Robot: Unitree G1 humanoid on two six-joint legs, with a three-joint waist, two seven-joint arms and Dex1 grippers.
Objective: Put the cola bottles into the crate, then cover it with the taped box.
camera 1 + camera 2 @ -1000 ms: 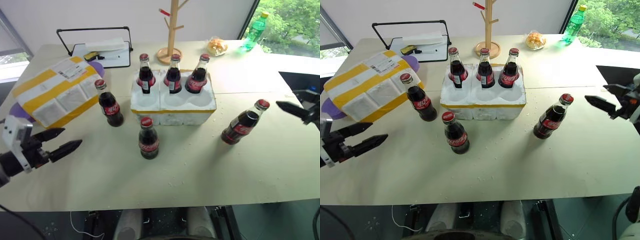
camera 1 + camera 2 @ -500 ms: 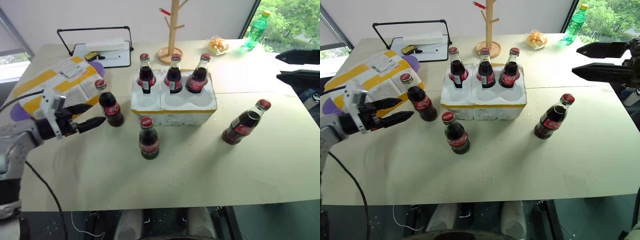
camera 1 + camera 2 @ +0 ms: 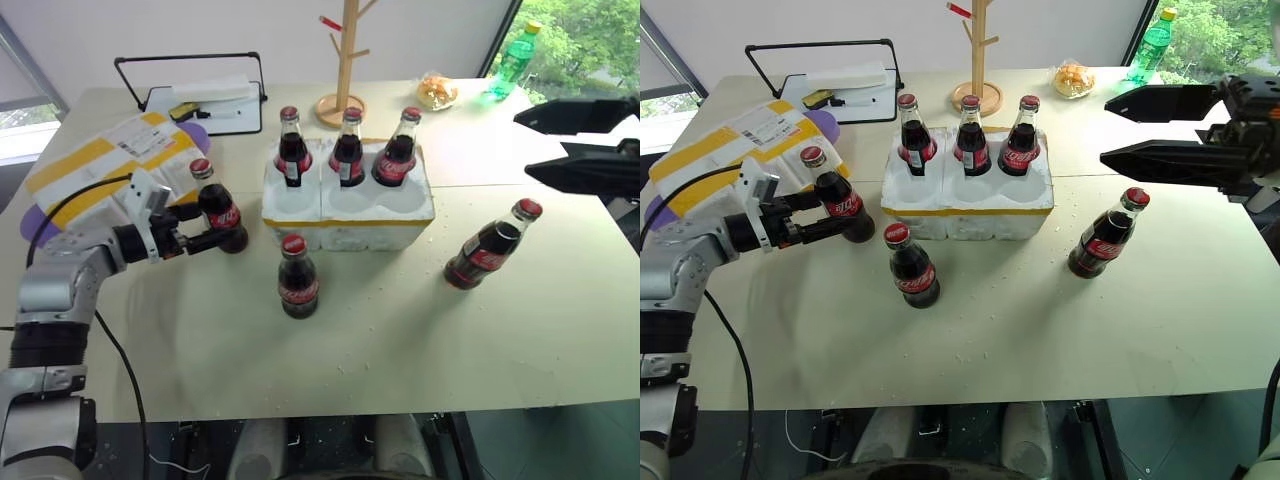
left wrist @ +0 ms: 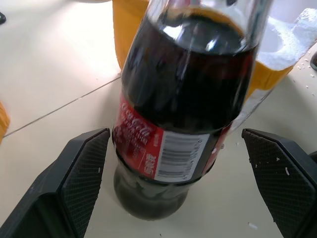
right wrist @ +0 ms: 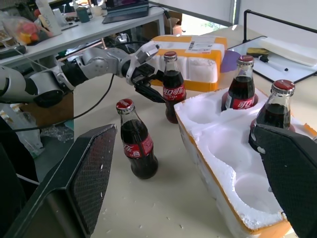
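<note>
beside the crate [image 3: 347, 205] on the tabletop [image 3: 400, 330], left end effector [image 3: 214, 228] spread wide around a standing cola bottle [image 3: 219, 208], not gripping; right end effector [image 3: 1112, 130] wide open, empty, raised.

Office: laptop [image 5: 128, 5] on cluttered desk [image 5: 89, 27].

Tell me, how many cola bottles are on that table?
6. Three stand in the crate's back wells. One stands between the left end effector's open fingers, one before the crate, one standing at right.
</note>
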